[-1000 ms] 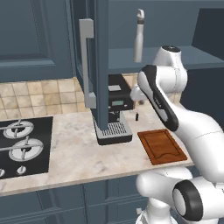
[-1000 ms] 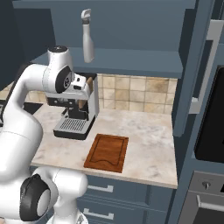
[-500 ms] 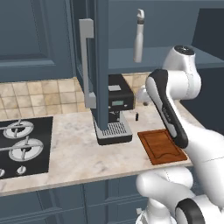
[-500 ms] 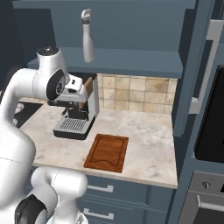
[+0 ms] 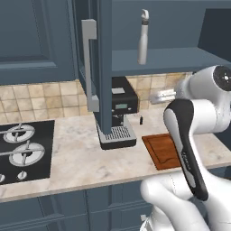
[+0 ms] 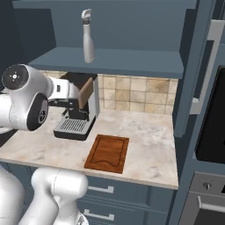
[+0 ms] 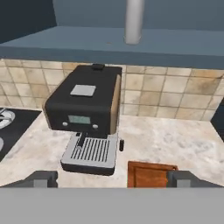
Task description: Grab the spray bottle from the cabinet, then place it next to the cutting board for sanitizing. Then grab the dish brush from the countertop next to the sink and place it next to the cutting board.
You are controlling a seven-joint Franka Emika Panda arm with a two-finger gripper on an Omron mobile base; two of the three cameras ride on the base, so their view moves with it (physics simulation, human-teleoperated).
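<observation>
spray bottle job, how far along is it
Early. Done: the cabinet door is open, exposing the shelf. In hand: nothing; the gripper is open and empty, high above the countertop, facing the coffee machine. Left: the spray bottle stands upright on the cabinet shelf, so grabbing it, placing it beside the cutting board, then the dish brush.

The spray bottle [image 6: 88,37] stands on the cabinet [image 6: 114,61] shelf, upper frame; below, the coffee machine [image 6: 79,110] sits left of the cutting board [image 6: 107,153] on the counter [image 6: 149,145].

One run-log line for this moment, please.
tool: open, empty | spray bottle: upright on cabinet shelf | cutting board: on countertop | phase: pre-reach
</observation>
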